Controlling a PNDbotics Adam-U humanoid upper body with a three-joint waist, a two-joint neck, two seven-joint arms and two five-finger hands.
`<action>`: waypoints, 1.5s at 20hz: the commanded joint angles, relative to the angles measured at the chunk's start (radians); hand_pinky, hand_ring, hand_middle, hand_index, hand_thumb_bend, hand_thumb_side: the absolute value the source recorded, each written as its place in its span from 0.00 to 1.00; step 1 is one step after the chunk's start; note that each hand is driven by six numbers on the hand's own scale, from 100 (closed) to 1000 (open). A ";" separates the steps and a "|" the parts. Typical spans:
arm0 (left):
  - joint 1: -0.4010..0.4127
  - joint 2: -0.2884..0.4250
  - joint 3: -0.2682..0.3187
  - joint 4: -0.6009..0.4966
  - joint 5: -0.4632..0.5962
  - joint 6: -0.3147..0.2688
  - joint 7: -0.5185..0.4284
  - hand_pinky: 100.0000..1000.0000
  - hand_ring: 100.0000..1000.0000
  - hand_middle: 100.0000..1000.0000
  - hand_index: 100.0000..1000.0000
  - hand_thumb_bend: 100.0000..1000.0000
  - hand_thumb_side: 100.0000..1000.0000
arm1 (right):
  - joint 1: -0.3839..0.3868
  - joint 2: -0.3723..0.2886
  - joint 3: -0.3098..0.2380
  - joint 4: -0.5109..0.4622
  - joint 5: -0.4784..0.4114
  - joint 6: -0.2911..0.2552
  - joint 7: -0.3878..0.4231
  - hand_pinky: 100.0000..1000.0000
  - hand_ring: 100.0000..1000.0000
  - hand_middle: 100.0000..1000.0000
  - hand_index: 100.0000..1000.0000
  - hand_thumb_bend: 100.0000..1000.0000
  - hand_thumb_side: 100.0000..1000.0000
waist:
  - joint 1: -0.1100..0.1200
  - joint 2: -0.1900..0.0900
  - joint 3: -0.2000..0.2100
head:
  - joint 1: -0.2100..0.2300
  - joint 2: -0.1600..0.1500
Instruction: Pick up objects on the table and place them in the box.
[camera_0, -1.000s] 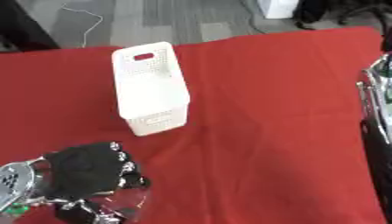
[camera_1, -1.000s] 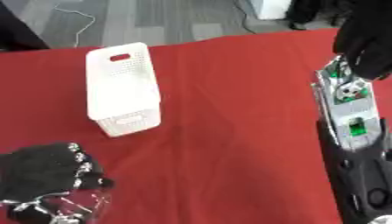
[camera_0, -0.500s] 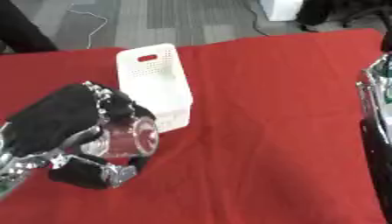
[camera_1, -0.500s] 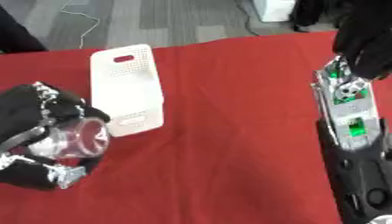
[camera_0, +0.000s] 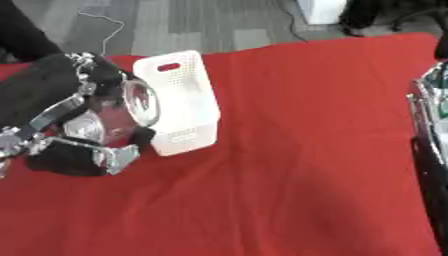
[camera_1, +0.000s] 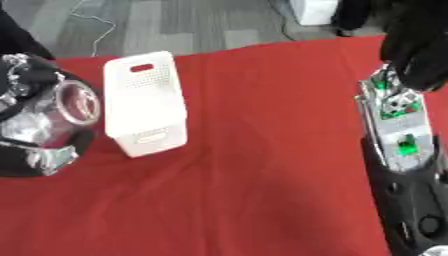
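My left hand (camera_0: 66, 107), fingers curled round a clear glass jar (camera_0: 131, 102), has risen beside the white perforated box (camera_0: 179, 97); dropping in comes next; right hand (camera_1: 420, 42) still.

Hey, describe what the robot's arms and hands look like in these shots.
The left hand is black with silver metal joints and brackets. The right arm is black, carrying an exposed silver panel with green circuit parts; the right hand above it looks plain black.
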 joint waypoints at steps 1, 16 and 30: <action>-0.048 0.031 0.033 -0.017 0.001 0.025 -0.001 0.00 0.00 0.00 0.06 0.00 0.62 | -0.009 -0.019 -0.002 -0.013 0.000 0.003 0.006 0.27 0.26 0.26 0.42 0.00 1.00 | 0.003 -0.017 -0.001 | -0.002 -0.001; -0.223 0.013 0.019 -0.017 -0.162 0.035 -0.080 0.00 0.00 0.00 0.05 0.00 0.60 | -0.050 0.012 0.019 -0.013 -0.030 0.002 0.030 0.28 0.26 0.26 0.42 0.00 1.00 | 0.016 0.001 -0.050 | 0.026 -0.001; -0.272 -0.076 -0.005 0.197 -0.515 -0.024 -0.216 0.00 0.00 0.00 0.05 0.00 0.55 | -0.104 0.058 0.035 -0.013 -0.070 0.002 0.053 0.28 0.26 0.26 0.42 0.00 1.00 | 0.026 0.031 -0.104 | 0.086 -0.001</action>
